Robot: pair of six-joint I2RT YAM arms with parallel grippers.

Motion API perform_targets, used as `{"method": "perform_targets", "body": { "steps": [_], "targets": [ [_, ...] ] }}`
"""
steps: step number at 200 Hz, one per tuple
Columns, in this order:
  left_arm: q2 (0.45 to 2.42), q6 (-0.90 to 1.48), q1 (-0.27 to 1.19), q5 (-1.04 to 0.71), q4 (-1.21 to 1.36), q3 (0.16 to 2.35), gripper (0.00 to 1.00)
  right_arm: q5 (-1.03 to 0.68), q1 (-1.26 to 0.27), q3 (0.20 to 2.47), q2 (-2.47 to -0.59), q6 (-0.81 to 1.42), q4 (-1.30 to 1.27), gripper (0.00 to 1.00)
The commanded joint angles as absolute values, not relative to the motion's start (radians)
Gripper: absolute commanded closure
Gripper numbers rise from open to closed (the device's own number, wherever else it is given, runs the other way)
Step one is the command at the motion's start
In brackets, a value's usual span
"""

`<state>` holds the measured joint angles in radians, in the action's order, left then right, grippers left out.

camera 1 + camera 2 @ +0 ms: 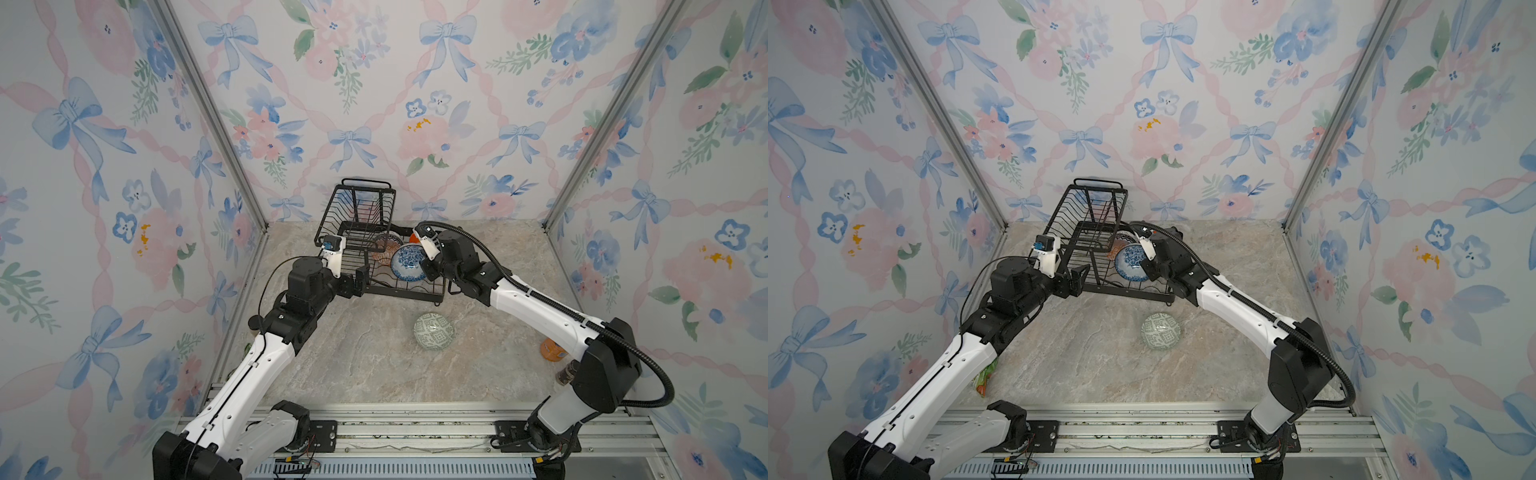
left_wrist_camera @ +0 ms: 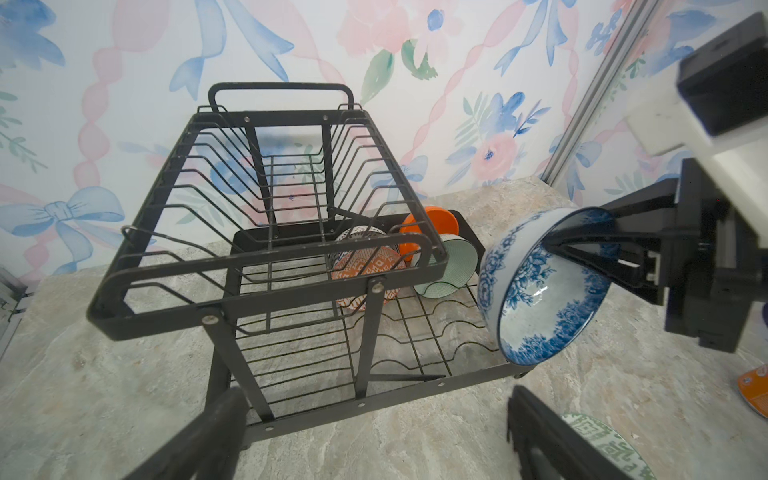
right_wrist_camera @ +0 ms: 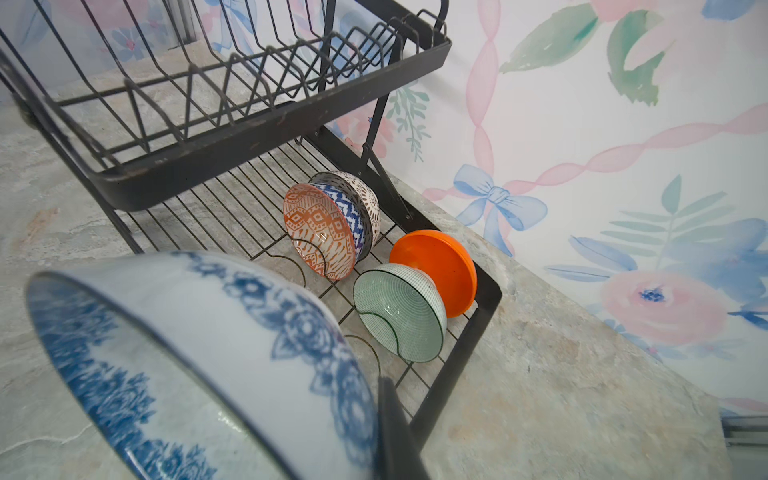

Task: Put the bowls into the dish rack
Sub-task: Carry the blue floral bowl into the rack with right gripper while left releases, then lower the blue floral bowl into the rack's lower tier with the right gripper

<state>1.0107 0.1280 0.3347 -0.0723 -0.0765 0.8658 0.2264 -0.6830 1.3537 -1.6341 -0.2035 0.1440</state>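
My right gripper (image 1: 429, 261) clamps the blue-white floral bowl (image 1: 409, 262) over the dish rack (image 1: 357, 208) at the back of the marbled tabletop (image 1: 353, 365). My left gripper (image 1: 360, 280) gapes beside the rack. A green-white geometric bowl (image 1: 433, 331) sits mid-table, with floral wallpaper (image 1: 124, 166) all round.

— How many bowls (image 2: 540, 291) were there?
— Six, one of each: plain orange bowl (image 3: 440, 266), mint green bowl (image 3: 399, 311), orange-white patterned bowl (image 3: 320, 232), white-black patterned bowl (image 3: 368, 197), blue-white floral bowl (image 3: 208, 324), green-white geometric bowl (image 1: 433, 331)
— Anything else?
— One dish rack (image 3: 266, 126), one orange can (image 1: 549, 349) (only partly in view)
— And tiers on that rack?
— Two, so far as I saw
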Motion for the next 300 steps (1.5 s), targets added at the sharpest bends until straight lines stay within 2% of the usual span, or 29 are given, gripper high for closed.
{"method": "perform_targets", "body": {
  "steps": [1,84,126,259,300],
  "targets": [
    [0.999,0.149,0.325,-0.109,-0.092,0.859,0.02,0.282,-0.699,1.326,-1.642,-0.257,-0.015,1.0],
    [1.012,0.156,0.312,-0.125,-0.092,0.858,0.02,0.202,-0.719,1.178,-1.74,-0.441,-0.343,1.0],
    [1.008,0.155,0.31,-0.13,-0.092,0.854,0.02,0.205,-0.719,1.196,-1.819,-0.483,-0.412,1.0],
    [1.029,0.153,0.297,-0.144,-0.09,0.859,0.02,0.498,-0.738,1.219,-2.0,-0.593,-0.806,1.0],
    [1.035,0.154,0.293,-0.156,-0.09,0.865,0.02,0.534,-0.75,1.238,-2.075,-0.641,-0.89,1.0]
  ]
}}
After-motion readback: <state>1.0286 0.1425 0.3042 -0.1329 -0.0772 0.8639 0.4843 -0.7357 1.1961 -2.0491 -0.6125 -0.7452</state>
